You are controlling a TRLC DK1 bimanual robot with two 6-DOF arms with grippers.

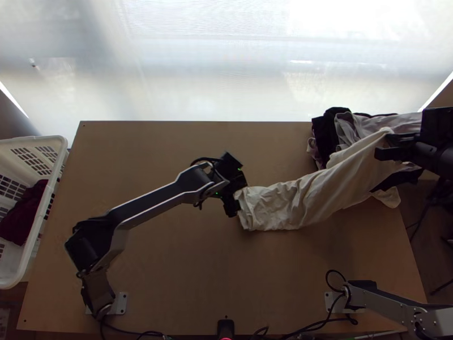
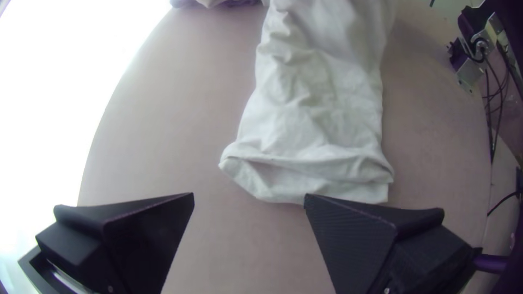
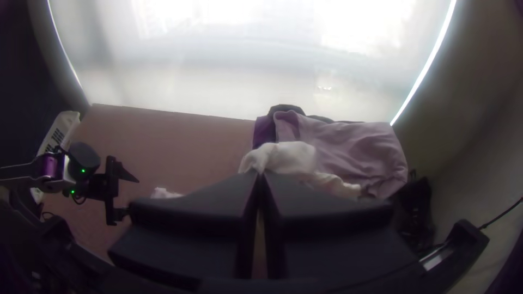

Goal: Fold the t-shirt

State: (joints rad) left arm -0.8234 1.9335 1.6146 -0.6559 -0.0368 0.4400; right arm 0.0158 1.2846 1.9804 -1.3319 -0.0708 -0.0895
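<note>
Spreading seemed underway: at two o'clock, the right end effector (image 3: 260, 174) pinched the t-shirt (image 1: 317, 198); the released left end effector (image 2: 248, 197) needed its nine-o'clock end.

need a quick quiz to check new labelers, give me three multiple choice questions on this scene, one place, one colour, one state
1. Where is the basket?
a) at the table's far right corner
b) beside the left end of the table
c) between the arms' bases

2. What colour is the cloth in it?
a) dark red
b) yellow
c) white

3. The right gripper is:
a) wide open
b) shut, empty
c) shut on the t-shirt

1 b: the top view shows it there.
2 a: dark red shows inside the white walls.
3 c: its fingertips meet on pale fabric.
</note>
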